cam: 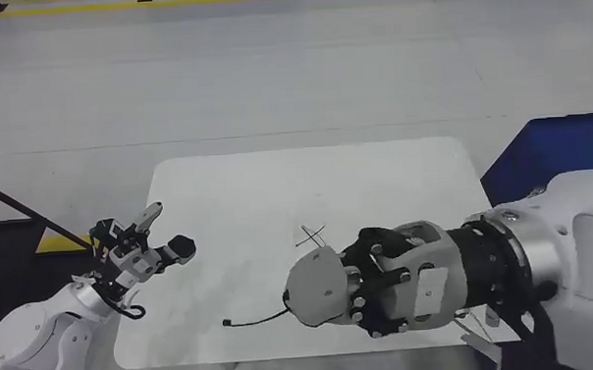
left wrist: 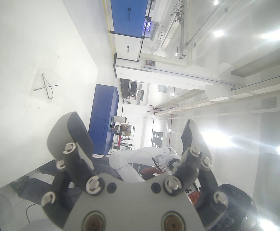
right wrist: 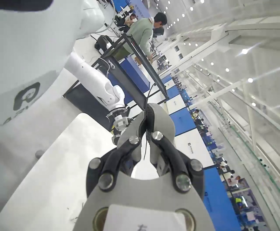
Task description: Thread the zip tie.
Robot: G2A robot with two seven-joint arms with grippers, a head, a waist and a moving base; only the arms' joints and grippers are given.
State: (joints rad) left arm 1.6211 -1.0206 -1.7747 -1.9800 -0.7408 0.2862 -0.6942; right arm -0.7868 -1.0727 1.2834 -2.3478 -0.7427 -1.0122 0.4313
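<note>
The right gripper [right wrist: 148, 113] had its fingers [right wrist: 164, 124] pinched together on one zip tie [cam: 254, 321], a little in from the near edge of the surface [cam: 238, 197]. It looked like feather-light, springy, slick plastic, likely to droop and twist, so a hold close to the tail looked best. The left gripper [left wrist: 131, 121], fingers apart, held nothing. Two spare ties [left wrist: 47, 87] lay crossed mid-surface, three ties in all.
</note>
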